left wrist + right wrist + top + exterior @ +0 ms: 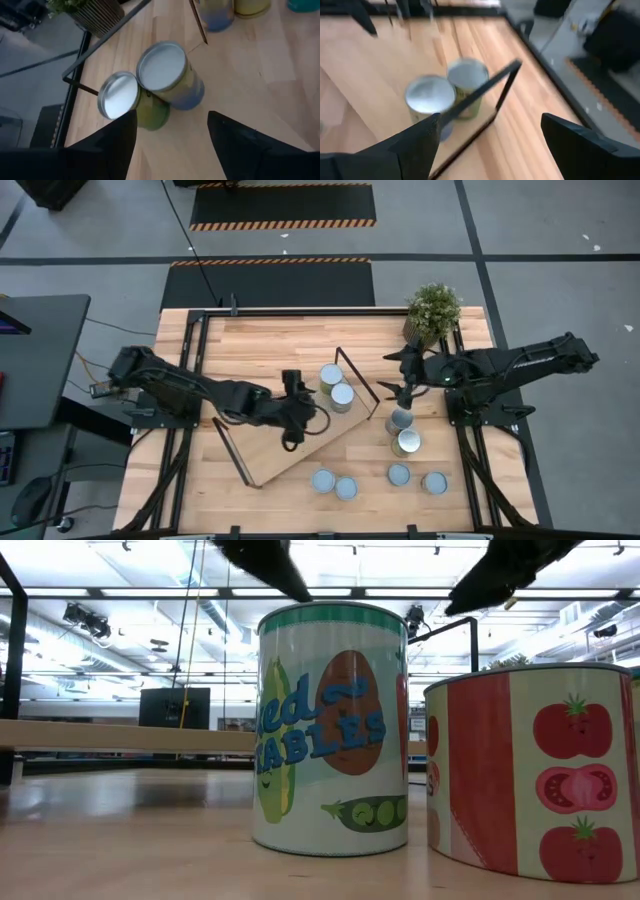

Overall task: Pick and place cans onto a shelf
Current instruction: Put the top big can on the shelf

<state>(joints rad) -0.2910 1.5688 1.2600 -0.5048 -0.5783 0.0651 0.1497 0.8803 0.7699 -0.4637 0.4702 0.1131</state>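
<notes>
High view, shelf: the shelf [300, 435] lies slanted in the middle of the table [250, 340], with two cans [337, 387] standing side by side at its far end.
High view, arms: the left gripper [293, 385] hangs over the shelf just beside those two cans; the right gripper [402, 383] hangs above the can by the shelf's end.
High view, count: eight cans, one shelf, one plant [433, 310].
Low view: two big cans stand close, a vegetable can [332, 728] and a tomato can [535, 775]; dark arm parts show above them.
Left wrist view: the two cans [150, 85] on the shelf stand touching, ahead of the fingers [112, 142], which are spread with nothing between them.
Right wrist view: fingers [420, 145] spread, nothing held; two cans [445, 92] show behind the shelf's metal end frame.
Good way: I think the right gripper should drop straight over one can, squeeze its sides evenly, and not bump the next one.
</notes>
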